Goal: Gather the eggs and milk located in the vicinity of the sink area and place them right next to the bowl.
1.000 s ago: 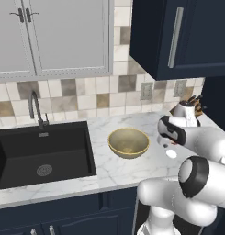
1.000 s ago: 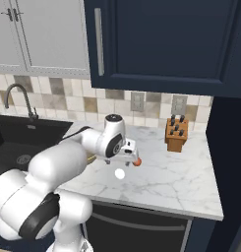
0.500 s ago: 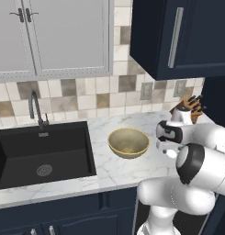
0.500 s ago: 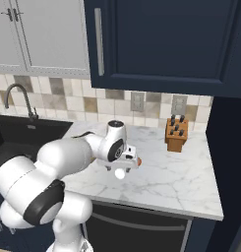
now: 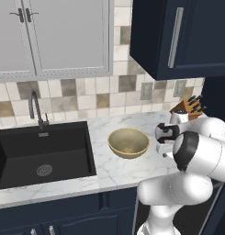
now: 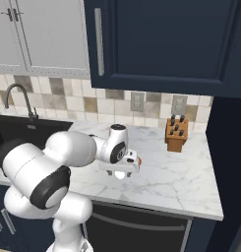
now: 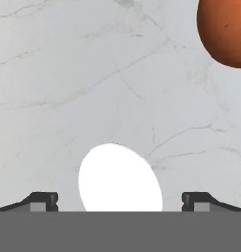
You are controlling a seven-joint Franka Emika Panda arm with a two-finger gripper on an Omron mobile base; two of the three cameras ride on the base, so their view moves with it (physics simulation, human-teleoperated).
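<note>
A white egg (image 7: 119, 179) lies on the marble counter, squarely between my open gripper's (image 7: 120, 201) two dark fingertips (image 7: 43, 201), which stand well apart on either side of it. From the right base view the gripper (image 6: 120, 170) hangs low over the egg (image 6: 121, 175) near the counter's front. The yellowish-tan bowl (image 5: 127, 153) sits on the counter just left of my hand, between it and the black sink (image 5: 22, 147) with its dark tap (image 5: 36, 108). The milk is out of view.
An orange-brown rounded object (image 7: 225, 32) lies on the counter close beyond the egg, also beside my hand (image 6: 139, 161). A wooden knife block (image 6: 175, 134) stands at the back wall. Dark cabinets hang above the counter.
My hand has come down over the egg, from above it to just over the counter. The jaws have stayed open, and the egg has not moved.
</note>
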